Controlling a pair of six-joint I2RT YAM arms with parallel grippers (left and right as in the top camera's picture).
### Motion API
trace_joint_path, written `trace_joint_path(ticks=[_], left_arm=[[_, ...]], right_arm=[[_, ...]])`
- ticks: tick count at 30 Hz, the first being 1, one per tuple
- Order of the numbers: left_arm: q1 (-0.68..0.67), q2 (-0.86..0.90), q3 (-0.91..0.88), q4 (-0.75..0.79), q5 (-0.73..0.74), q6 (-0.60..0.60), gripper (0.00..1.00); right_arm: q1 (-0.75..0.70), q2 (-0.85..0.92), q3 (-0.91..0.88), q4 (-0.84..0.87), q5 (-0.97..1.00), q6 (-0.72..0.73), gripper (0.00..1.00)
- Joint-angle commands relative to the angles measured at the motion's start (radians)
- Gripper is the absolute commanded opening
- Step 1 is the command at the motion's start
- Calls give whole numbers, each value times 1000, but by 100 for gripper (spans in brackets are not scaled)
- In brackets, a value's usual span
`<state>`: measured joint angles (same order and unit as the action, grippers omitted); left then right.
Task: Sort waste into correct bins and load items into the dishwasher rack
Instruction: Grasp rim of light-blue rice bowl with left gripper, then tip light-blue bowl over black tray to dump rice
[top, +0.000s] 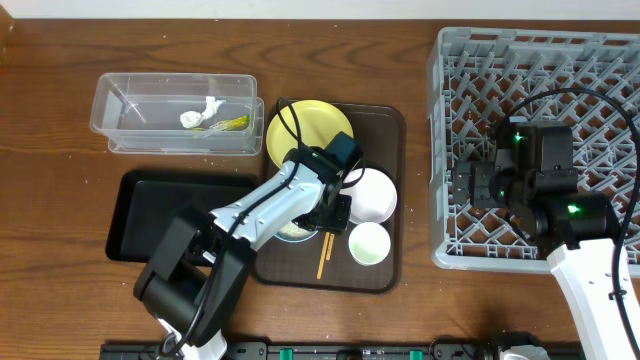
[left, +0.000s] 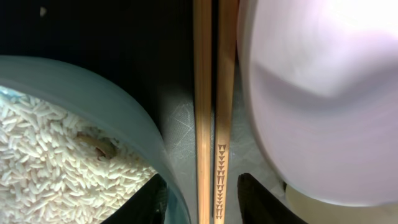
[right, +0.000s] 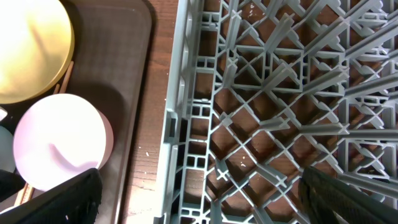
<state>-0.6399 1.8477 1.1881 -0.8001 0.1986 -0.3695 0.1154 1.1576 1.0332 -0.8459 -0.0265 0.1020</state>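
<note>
Left wrist view: left gripper (left: 200, 190), part-open and clamping nothing yet, is straddling the chopsticks (left: 214, 93), which are running twelve to six.

I am looking down on a bench (top: 60, 200) of dark reddish-brown wood, its grain running from 9 o'clock to 3 o'clock. A black rail (top: 350, 352) with green fittings is lying along the 6 o'clock edge. Even light is falling from above, casting short, soft shadows.
</note>
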Motion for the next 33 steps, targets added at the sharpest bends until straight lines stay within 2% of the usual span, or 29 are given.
trace_joint_path(ticks=[1,8,11,17,22,27,31,33], left_arm=[[-2,5,-7,-6,-29,-3,35],[-1,5,-7,-7,-37,-2,19],[-1,3,-7,-8,-55,-3,7],[0,-50,14,-57,-141,-2,6],[11,-174,28,-83,-138,10,6],[80,-313,28,-95,-48,79,6],[201,-387,28,-139,11,116,6],[286,-404,27,-158,100,170,6]], right_arm=[[-6,-1,19,-4,-1,-2,99],[-6,-1,19,0,0,-2,99],[-6,-1,19,0,0,-2,99],[-6,-1,19,-6,0,-3,99],[-6,-1,19,-7,0,-6,99],[-6,-1,19,-7,0,-7,99],[-6,-1,19,-6,0,-7,99],[-6,-1,19,-6,0,-7,99]])
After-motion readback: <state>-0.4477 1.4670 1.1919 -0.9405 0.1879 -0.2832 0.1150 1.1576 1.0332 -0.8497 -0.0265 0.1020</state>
